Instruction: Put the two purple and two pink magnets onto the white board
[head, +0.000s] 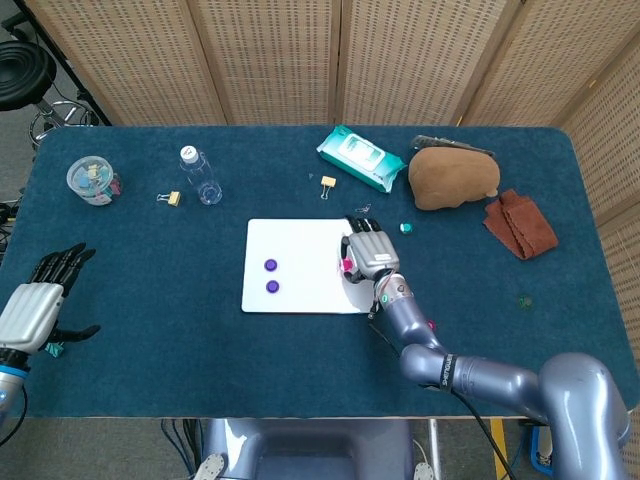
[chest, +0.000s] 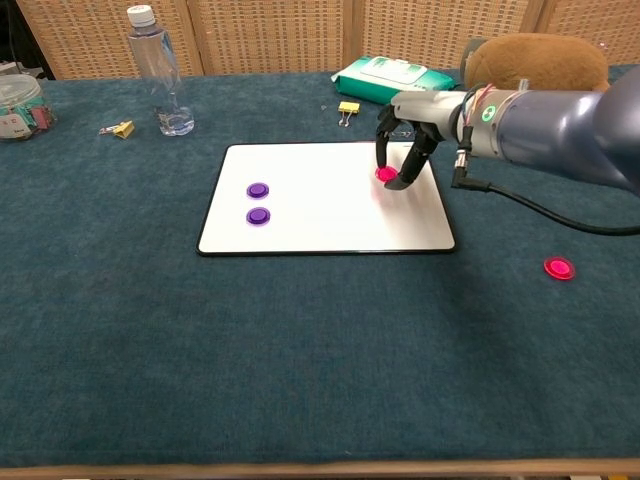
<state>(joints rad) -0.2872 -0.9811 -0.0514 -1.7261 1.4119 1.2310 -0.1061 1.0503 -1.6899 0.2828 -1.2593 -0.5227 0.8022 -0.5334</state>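
Note:
A white board lies mid-table with two purple magnets on its left part. My right hand hovers over the board's right part and pinches a pink magnet just above the surface. A second pink magnet lies on the blue cloth to the right of the board. My left hand rests open at the table's left edge, away from the board.
A water bottle, a yellow clip and a jar stand at the back left. A wipes pack, a second clip, a brown plush, a brown cloth and a small green piece lie behind and right of the board.

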